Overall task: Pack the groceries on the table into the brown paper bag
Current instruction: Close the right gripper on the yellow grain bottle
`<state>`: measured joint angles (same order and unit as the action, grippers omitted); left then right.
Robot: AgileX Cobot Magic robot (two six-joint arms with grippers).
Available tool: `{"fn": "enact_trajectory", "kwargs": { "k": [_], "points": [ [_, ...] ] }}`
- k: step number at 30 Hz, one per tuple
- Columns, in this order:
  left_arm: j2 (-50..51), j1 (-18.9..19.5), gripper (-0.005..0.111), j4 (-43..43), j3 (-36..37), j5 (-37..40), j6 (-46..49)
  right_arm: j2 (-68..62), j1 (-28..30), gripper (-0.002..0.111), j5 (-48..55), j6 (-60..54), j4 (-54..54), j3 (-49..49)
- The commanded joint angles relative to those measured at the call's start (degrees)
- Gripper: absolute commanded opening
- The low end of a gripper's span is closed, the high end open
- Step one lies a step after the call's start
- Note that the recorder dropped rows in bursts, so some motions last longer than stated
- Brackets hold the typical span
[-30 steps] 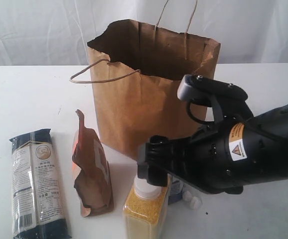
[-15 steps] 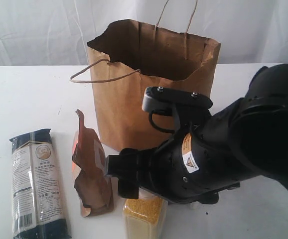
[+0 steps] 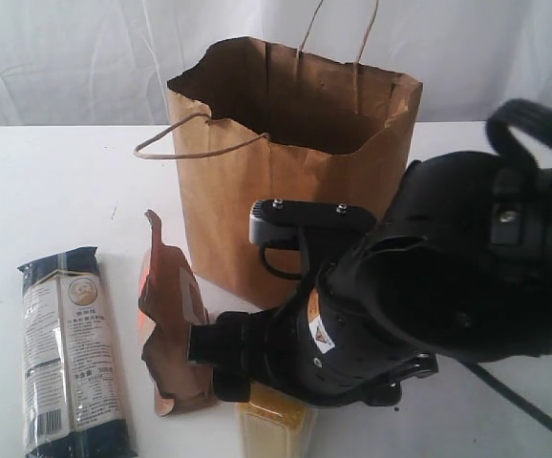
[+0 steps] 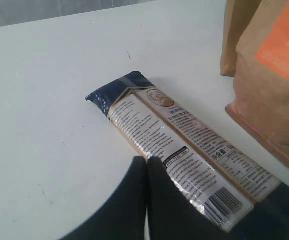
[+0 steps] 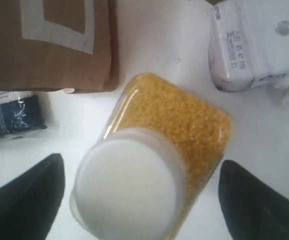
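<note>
- The right gripper (image 5: 142, 197) is spread wide above the bottle (image 5: 189, 115). The white cap (image 5: 127, 182) lies between the two fingers (image 5: 29, 195), with a gap on each side.
- The bottle stands upright on the table (image 3: 56, 181) in front of the bag (image 3: 276, 181), between the pouch (image 3: 176, 324) and the carton (image 5: 254, 45).
- The left gripper (image 4: 147, 167) is clenched on nothing, its tips high above the table and short of the noodle packet (image 4: 184, 145), which lies flat beside the pouch.

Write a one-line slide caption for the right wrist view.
Open right gripper hovers over the white-capped yellow bottle, with pouch and carton beside it.
</note>
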<state>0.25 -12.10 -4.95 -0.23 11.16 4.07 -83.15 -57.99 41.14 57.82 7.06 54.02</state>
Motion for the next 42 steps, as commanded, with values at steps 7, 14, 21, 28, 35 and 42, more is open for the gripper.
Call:
{"fn": "enact_trajectory", "kwargs": {
  "k": [7,14,21,28,35,42],
  "points": [
    [-0.25,0.08,0.000,-0.45,0.23,0.00,0.00,-5.96,-0.20,0.077,-3.90,0.38,0.72,0.18],
    [-0.25,0.08,0.000,-0.45,0.23,0.00,0.00,-6.28,-0.20,0.069,-4.45,1.52,2.65,0.18],
    [-0.25,0.08,0.000,-0.45,0.23,0.00,0.00,-6.28,-0.20,0.029,-0.88,2.55,9.04,0.18],
    [-0.25,0.08,0.000,-0.45,0.23,0.00,0.00,-2.88,-0.72,0.000,-2.62,2.21,11.90,0.18],
    [-0.25,0.08,0.000,-0.45,0.23,0.00,0.00,3.66,-4.71,0.000,0.27,0.14,13.72,0.18],
    [-0.25,0.08,0.000,-0.45,0.23,0.00,0.00,10.36,-7.75,0.000,1.17,-1.30,17.18,0.18]
  ]
}}
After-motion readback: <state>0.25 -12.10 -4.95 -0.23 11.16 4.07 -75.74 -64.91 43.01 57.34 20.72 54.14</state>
